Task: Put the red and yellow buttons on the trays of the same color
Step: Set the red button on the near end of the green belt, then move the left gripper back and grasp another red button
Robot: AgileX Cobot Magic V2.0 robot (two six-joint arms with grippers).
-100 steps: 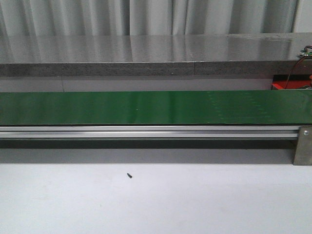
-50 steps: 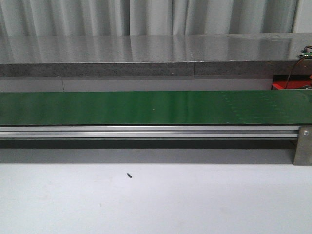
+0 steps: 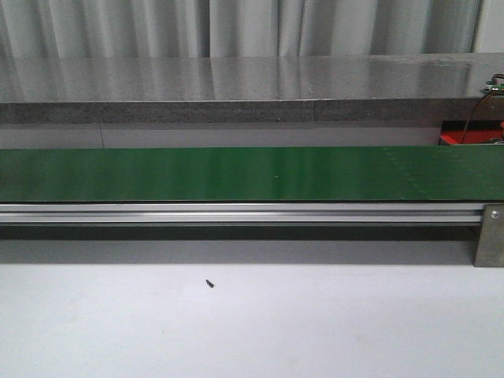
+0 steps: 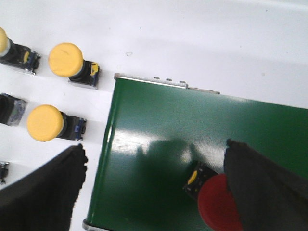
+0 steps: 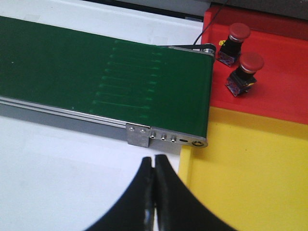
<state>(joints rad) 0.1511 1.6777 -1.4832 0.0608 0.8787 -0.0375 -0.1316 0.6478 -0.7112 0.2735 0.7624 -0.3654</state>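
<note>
Left fingers (image 4: 154,192) are spread wide over the near end of the green belt (image 4: 159,125), dark pads at the lower left and lower right of that frame, nothing pinched. A red button (image 4: 217,202) sits on the belt right against the lower-right pad, cap partly tucked under it, with its black-and-yellow body poking out beside it. I can't tell if the pad is actually touching it.

Right fingers (image 5: 154,192) are pressed together at the bottom of their frame, holding nothing, hovering by the corner where the white counter (image 5: 72,163) meets the yellow tray (image 5: 250,183). Yellow tray looks empty. Above it, the red tray (image 5: 284,91) has two red buttons (image 5: 244,72) already lying in it, upper right, just past the belt's end.

Off the belt on the left side, three yellow buttons (image 4: 45,122) wait on the counter, upper left of the frame.

Handling-wise these look like hard plastic switches: light, stiff, not fragile, but the domed cap seems slick and they'd likely roll. I'd grab across the boxy black body under the cap, not the dome.
</note>
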